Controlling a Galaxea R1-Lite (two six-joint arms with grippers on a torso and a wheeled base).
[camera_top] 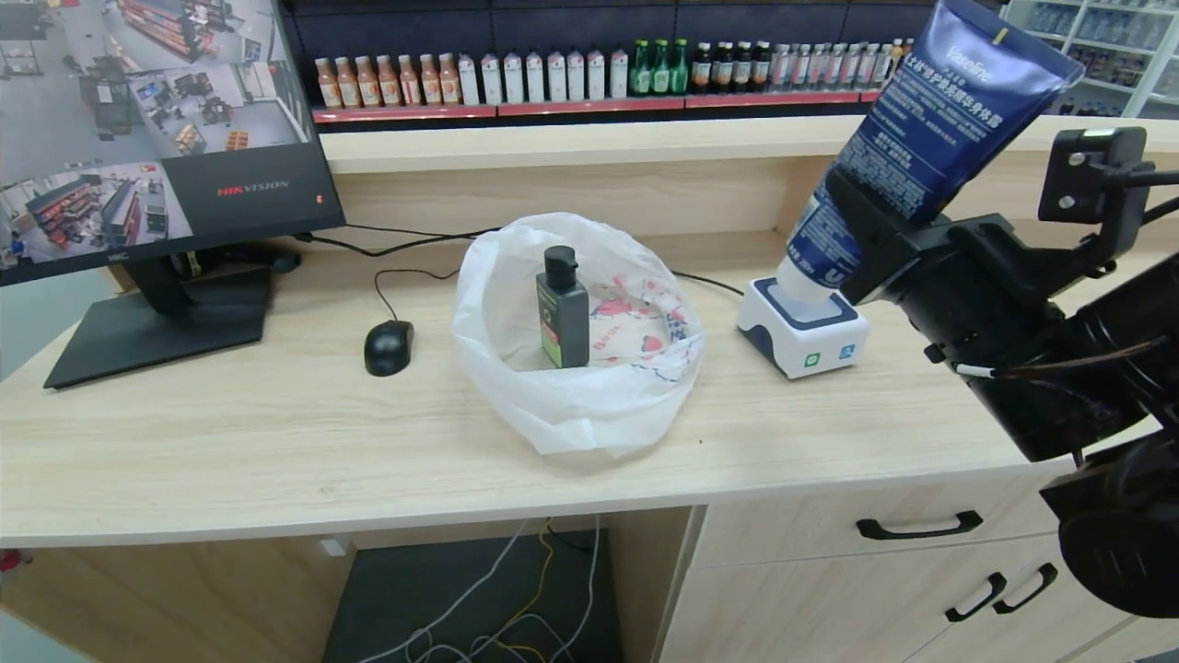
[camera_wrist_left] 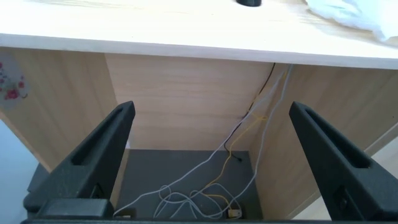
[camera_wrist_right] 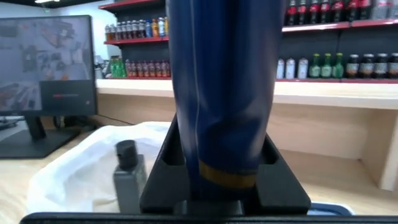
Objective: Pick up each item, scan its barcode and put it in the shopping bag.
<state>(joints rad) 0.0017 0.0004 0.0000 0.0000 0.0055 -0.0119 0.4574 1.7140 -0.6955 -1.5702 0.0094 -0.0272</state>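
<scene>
The table point(camera_top: 276, 442) is carrying the white shopping bag point(camera_top: 516, 396), which is sitting open-mouthed near the middle, with the barcode scanner point(camera_top: 811, 345) standing just beside it on the robot's right.

The right claw point(camera_top: 875, 244) is holding a blue lotion tube point(camera_top: 930, 129), gripping it low on the body, near the cap end. The tube's long axis is running on a slant. Its white cap end is pointing down and toward the robot's left, over the scanner's top face, while its flat crimped end is pointing up and to the right. Whether the cap is touching the scanner I cannot tell. From this claw the bag is lying to the left, past the scanner, so the right arm is the nearer one for the drop.

A dark bottle point(camera_top: 562, 313) is standing upright inside the bag, so the tube is likely needing a spot beside it rather than on it.

The left claw point(camera_wrist_left: 211, 112) is hanging wide apart and holding nothing, low in front of the table's edge and facing the cable-strewn recess beneath.
</scene>
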